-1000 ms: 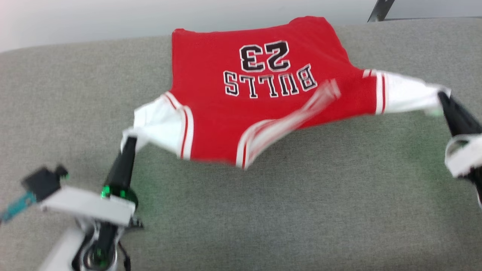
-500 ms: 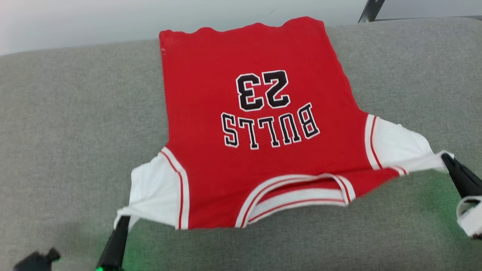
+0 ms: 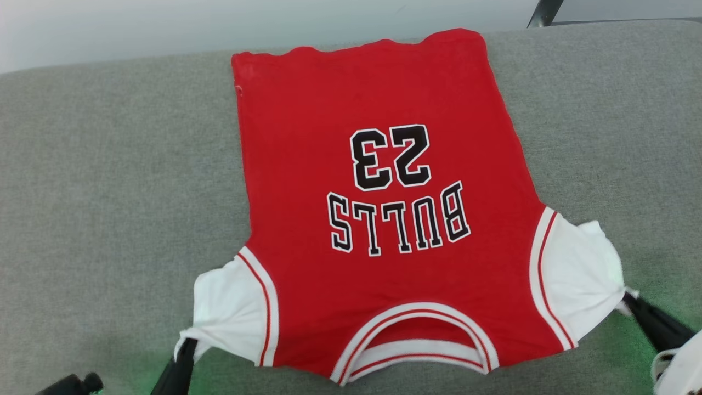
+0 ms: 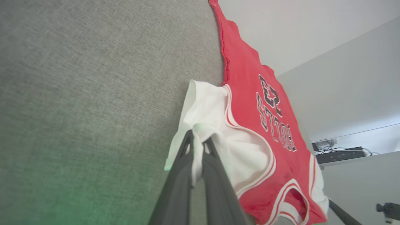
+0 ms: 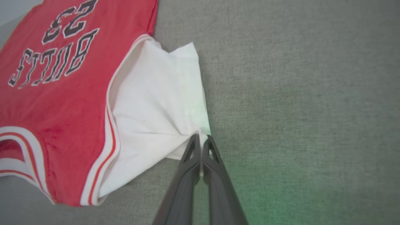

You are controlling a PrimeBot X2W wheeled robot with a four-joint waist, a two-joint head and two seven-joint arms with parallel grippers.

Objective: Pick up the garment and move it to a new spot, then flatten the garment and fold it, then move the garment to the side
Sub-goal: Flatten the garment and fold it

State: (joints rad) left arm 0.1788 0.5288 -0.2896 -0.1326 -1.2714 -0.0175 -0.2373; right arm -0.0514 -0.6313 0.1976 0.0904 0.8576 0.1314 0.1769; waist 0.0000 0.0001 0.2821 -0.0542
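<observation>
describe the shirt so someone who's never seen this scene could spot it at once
On the grey fabric-covered surface lies a red jersey shirt with white sleeves, spread out flat. It reads BULLS 23 in black lettering, and the dark left gripper and right gripper each pinch a sleeve tip; nothing else there is red.

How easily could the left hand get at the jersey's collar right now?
Probably not at once: the left hand is shut on a white sleeve of the jersey. The collar lies close by on the grey surface with nothing between them, so after letting go the way looks free.
</observation>
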